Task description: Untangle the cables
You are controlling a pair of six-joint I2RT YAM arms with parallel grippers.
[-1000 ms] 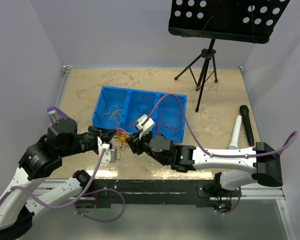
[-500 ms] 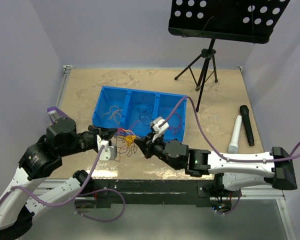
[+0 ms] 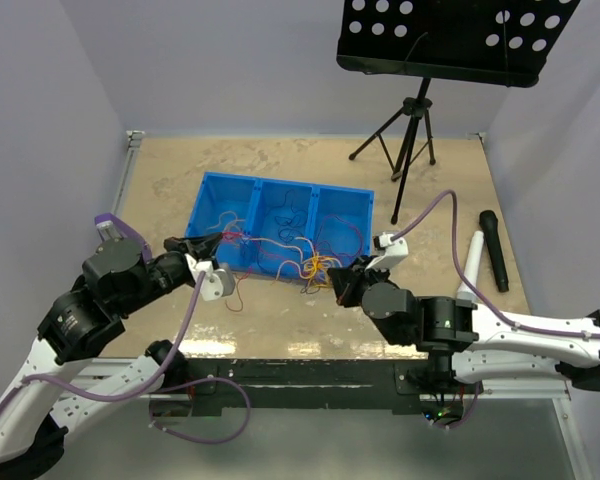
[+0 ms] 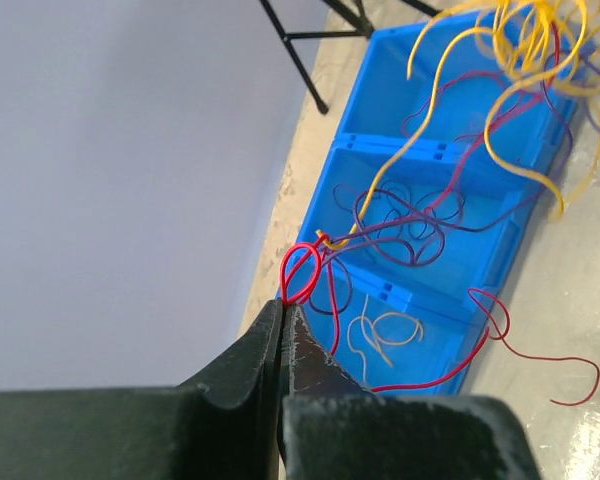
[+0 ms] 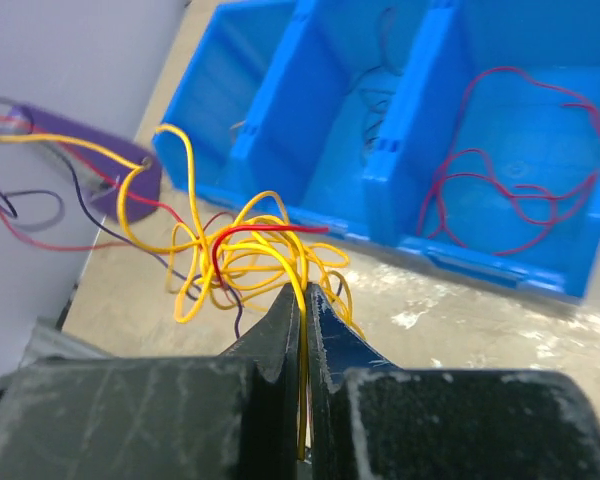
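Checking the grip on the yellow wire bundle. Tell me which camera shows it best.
Right wrist: the yellow wire sits centre frame, its loops distinct, one strand clamped in the right pincer. Left wrist catches only its far loops at the top corner; the top external view shows a tiny tangle.

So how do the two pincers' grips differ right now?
The left pincer is shut on the red wire; the right pincer on a yellow wire. Left sits at the blue bin left end; right before its right compartment. Both hold one shared tangle.
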